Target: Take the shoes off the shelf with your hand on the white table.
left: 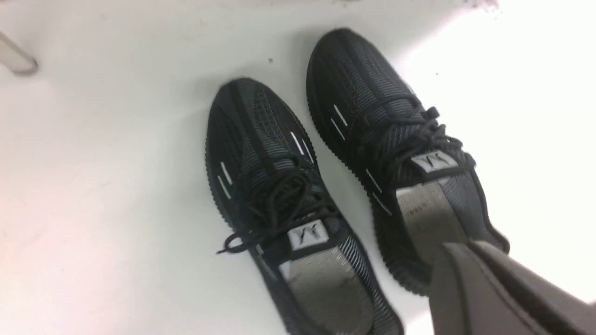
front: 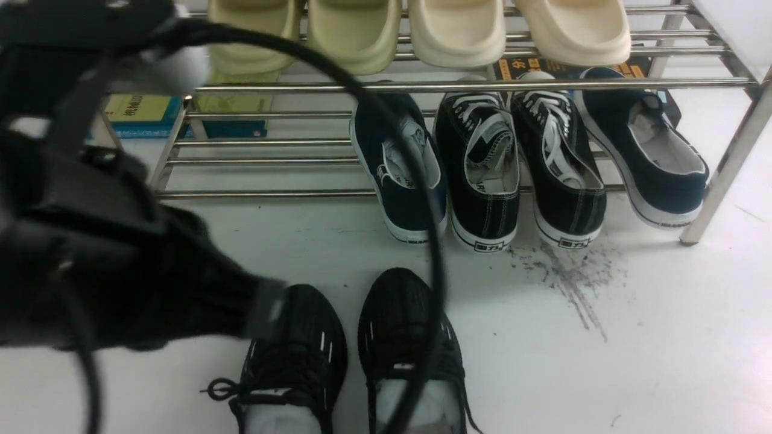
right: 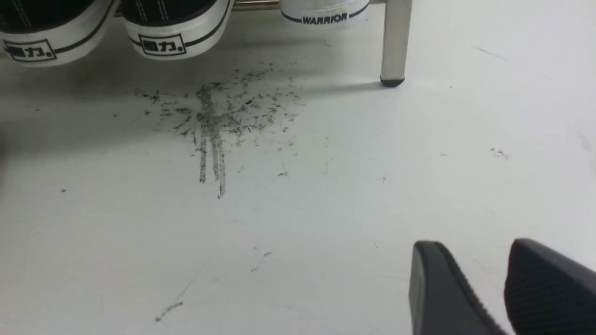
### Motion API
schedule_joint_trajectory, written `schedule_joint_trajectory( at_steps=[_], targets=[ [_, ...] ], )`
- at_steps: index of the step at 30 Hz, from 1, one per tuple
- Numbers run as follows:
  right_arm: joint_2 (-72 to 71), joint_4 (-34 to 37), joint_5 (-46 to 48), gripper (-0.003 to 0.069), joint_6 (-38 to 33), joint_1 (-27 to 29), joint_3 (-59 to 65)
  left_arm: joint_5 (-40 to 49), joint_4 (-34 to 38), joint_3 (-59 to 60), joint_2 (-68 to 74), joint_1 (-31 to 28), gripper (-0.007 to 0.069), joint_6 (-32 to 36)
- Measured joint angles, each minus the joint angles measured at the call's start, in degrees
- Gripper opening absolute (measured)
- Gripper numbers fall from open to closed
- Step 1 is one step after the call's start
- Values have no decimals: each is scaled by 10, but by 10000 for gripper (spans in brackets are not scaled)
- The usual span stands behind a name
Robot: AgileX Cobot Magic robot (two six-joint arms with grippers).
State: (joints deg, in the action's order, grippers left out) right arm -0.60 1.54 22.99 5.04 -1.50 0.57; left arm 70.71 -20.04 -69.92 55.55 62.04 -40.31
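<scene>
The shoes, two all-black knit sneakers (front: 295,355) (front: 404,337), stand side by side on the white table (front: 603,374), in front of the chrome shelf (front: 422,86) with their toes toward it. In the left wrist view both sneakers (left: 265,177) (left: 386,135) lie free, with light grey insoles showing inside. My left gripper (front: 268,307) (left: 465,249) hangs just over the pair with its fingers pressed together and nothing between them. My right gripper (right: 470,246) hovers over bare table with a gap between its fingers; it is out of the front view.
On the shelf's lower tier sit navy sneakers (front: 398,163) (front: 651,150) and black canvas sneakers (front: 482,169). Beige slippers (front: 458,30) fill the upper tier. Dark scuff marks (right: 214,121) lie near a shelf leg (right: 395,42). A black cable (front: 434,241) loops across the front view.
</scene>
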Motion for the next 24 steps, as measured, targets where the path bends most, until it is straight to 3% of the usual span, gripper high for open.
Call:
schedule_joint_trajectory(
  at_steps=[6, 11, 16, 24],
  targets=[
    [0, 0, 0, 239, 0, 0, 0, -18, 26, 149, -106, 0, 1, 7],
    [0, 0, 0, 239, 0, 0, 0, -262, 17, 333, -209, 0, 1, -44],
    [0, 0, 0, 239, 0, 0, 0, -392, 14, 399, -241, 0, 1, -86],
    [0, 0, 0, 239, 0, 0, 0, -361, 13, 417, -242, 0, 1, -90]
  ],
)
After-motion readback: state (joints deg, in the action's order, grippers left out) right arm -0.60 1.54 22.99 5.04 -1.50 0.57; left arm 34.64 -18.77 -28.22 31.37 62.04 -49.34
